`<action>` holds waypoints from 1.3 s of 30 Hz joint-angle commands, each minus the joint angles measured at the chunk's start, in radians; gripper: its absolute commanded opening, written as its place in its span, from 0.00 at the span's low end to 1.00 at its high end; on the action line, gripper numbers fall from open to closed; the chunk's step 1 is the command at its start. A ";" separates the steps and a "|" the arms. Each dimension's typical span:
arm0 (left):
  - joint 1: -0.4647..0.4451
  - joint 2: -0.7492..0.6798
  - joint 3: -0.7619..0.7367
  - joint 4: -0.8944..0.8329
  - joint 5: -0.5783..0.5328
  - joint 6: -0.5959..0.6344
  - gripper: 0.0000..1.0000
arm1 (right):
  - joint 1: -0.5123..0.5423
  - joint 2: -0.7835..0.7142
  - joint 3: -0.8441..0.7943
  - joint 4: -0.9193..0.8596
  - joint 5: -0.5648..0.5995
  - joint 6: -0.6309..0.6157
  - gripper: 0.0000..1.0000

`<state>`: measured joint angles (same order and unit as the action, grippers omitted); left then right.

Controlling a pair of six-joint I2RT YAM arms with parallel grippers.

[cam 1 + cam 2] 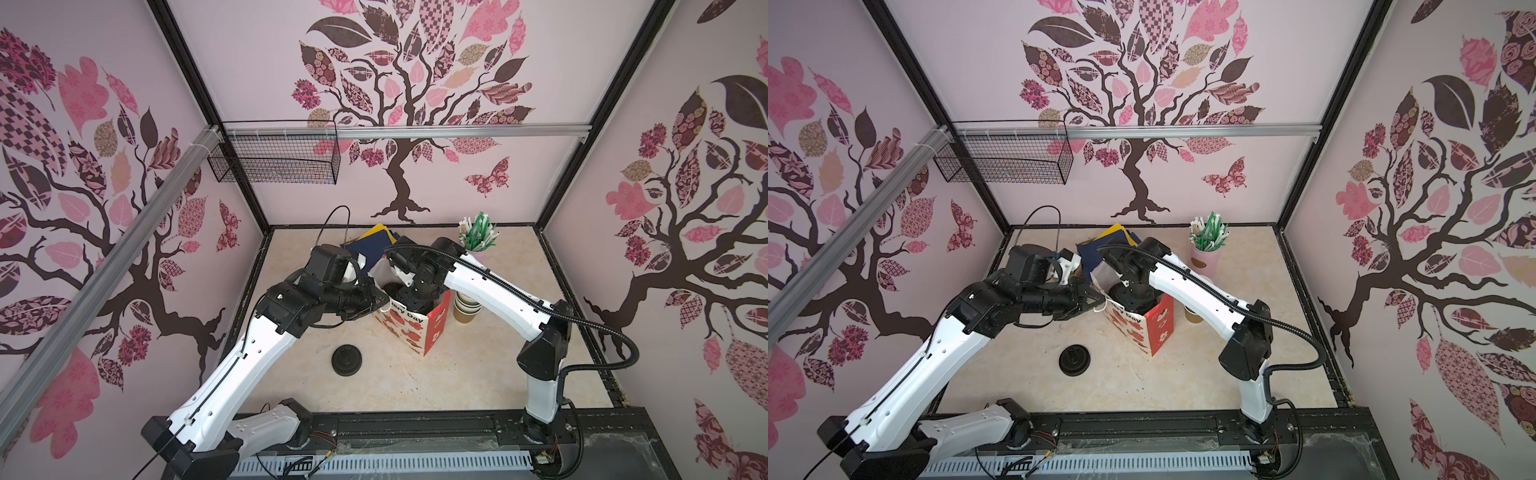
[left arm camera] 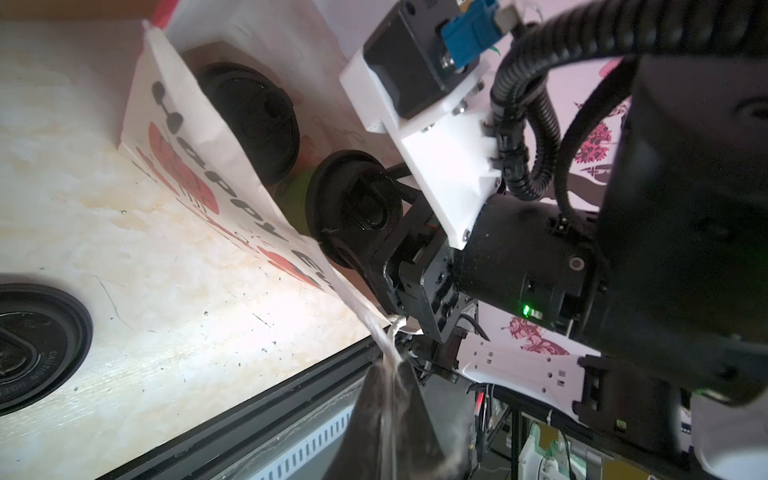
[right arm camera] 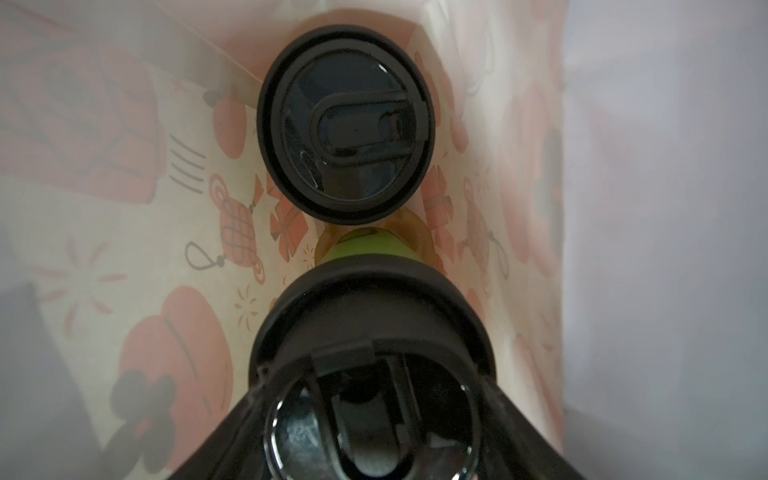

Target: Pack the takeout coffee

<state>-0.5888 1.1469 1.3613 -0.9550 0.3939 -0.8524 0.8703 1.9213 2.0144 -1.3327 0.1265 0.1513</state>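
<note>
A paper gift bag (image 1: pixel 409 330) (image 1: pixel 1133 332), white and red with "Happy Day" print, stands open at mid-table. Inside it are the two takeout coffee cups. One black-lidded cup (image 3: pixel 345 137) (image 2: pixel 249 120) stands free deep in the bag. The second cup (image 3: pixel 370 249) (image 2: pixel 357 203) shows a green body under its black lid. My right gripper (image 3: pixel 374 415) (image 1: pixel 409 299) reaches down into the bag, shut on this cup's lid from both sides. My left gripper (image 2: pixel 392 386) (image 1: pixel 380 301) (image 1: pixel 1098 301) is shut on the bag's white string handle.
A loose black lid (image 1: pixel 347 360) (image 1: pixel 1074 360) (image 2: pixel 33 345) lies in front of the bag on the left. Stacked lidless cups (image 1: pixel 467 307) stand right of the bag, with a pink holder of straws (image 1: pixel 478 237) behind. Dark blue and yellow sheets (image 1: pixel 374 245) lie behind the bag. A wire basket (image 1: pixel 274 158) hangs on the back wall.
</note>
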 commanded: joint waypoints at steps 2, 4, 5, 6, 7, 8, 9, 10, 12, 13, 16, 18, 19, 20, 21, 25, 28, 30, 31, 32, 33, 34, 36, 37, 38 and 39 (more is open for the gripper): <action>0.003 0.006 0.054 -0.071 -0.019 0.057 0.03 | 0.006 -0.084 0.007 -0.050 -0.009 0.032 0.68; 0.003 0.006 0.076 -0.103 -0.034 0.075 0.02 | 0.011 -0.090 0.006 -0.058 -0.017 0.043 0.67; 0.004 0.008 0.085 -0.113 -0.036 0.083 0.01 | 0.016 -0.095 0.001 -0.065 -0.017 0.050 0.67; 0.006 0.007 0.089 -0.120 -0.036 0.088 0.00 | 0.024 -0.100 -0.005 -0.071 -0.018 0.057 0.67; 0.009 0.008 0.091 -0.126 -0.036 0.090 0.00 | 0.031 -0.104 -0.011 -0.077 -0.020 0.063 0.67; 0.014 0.007 0.092 -0.127 -0.035 0.093 0.00 | 0.039 -0.108 -0.016 -0.085 -0.023 0.070 0.67; 0.020 0.005 0.090 -0.127 -0.032 0.093 0.00 | 0.045 -0.110 -0.020 -0.091 -0.025 0.076 0.67; 0.027 0.004 0.090 -0.128 -0.029 0.093 0.00 | 0.054 -0.107 -0.018 -0.099 -0.028 0.082 0.67; 0.043 0.000 0.092 -0.130 -0.023 0.097 0.00 | 0.064 -0.097 -0.007 -0.110 -0.036 0.092 0.67; 0.053 -0.003 0.094 -0.133 -0.018 0.100 0.00 | 0.067 -0.089 0.007 -0.116 -0.041 0.093 0.67; 0.073 -0.006 0.097 -0.142 -0.007 0.114 0.00 | 0.068 -0.061 0.054 -0.125 -0.048 0.094 0.67; 0.073 -0.004 0.091 -0.142 0.007 0.120 0.00 | 0.069 -0.047 0.085 -0.122 -0.039 0.096 0.67; 0.072 -0.006 0.084 -0.138 0.019 0.118 0.00 | 0.069 -0.036 0.102 -0.123 -0.025 0.101 0.68; 0.073 -0.007 0.074 -0.131 0.025 0.115 0.00 | 0.069 -0.024 0.122 -0.129 -0.008 0.107 0.68; 0.073 -0.010 0.066 -0.126 0.029 0.115 0.00 | 0.069 -0.013 0.140 -0.136 0.009 0.113 0.68; 0.073 -0.027 0.033 -0.107 0.044 0.104 0.00 | 0.070 0.011 0.154 -0.142 0.039 0.146 0.69; 0.071 -0.032 0.012 -0.093 0.057 0.098 0.00 | 0.069 0.016 0.154 -0.143 0.055 0.173 0.68; 0.070 -0.034 0.004 -0.086 0.060 0.095 0.00 | 0.069 0.015 0.149 -0.144 0.062 0.180 0.69; 0.070 -0.034 0.002 -0.083 0.061 0.095 0.00 | 0.069 0.013 0.140 -0.143 0.065 0.184 0.68; 0.070 -0.033 0.001 -0.082 0.062 0.094 0.00 | 0.069 0.013 0.132 -0.143 0.067 0.185 0.68; 0.070 -0.032 0.001 -0.080 0.063 0.095 0.00 | 0.068 0.013 0.129 -0.144 0.067 0.186 0.69; 0.070 -0.031 0.001 -0.078 0.064 0.095 0.00 | 0.069 0.016 0.126 -0.143 0.066 0.188 0.69; 0.070 -0.029 0.001 -0.075 0.069 0.094 0.00 | 0.069 0.022 0.125 -0.143 0.060 0.191 0.69; 0.070 -0.027 -0.001 -0.074 0.071 0.095 0.00 | 0.069 0.024 0.124 -0.142 0.058 0.192 0.69; 0.070 -0.026 -0.001 -0.072 0.072 0.095 0.00 | 0.069 0.027 0.121 -0.143 0.056 0.194 0.69; 0.070 -0.026 -0.002 -0.072 0.072 0.094 0.00 | 0.069 0.028 0.118 -0.142 0.056 0.194 0.69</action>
<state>-0.5201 1.1248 1.3853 -1.0470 0.4507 -0.7605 0.9367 1.9102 2.1338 -1.4380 0.1642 0.3069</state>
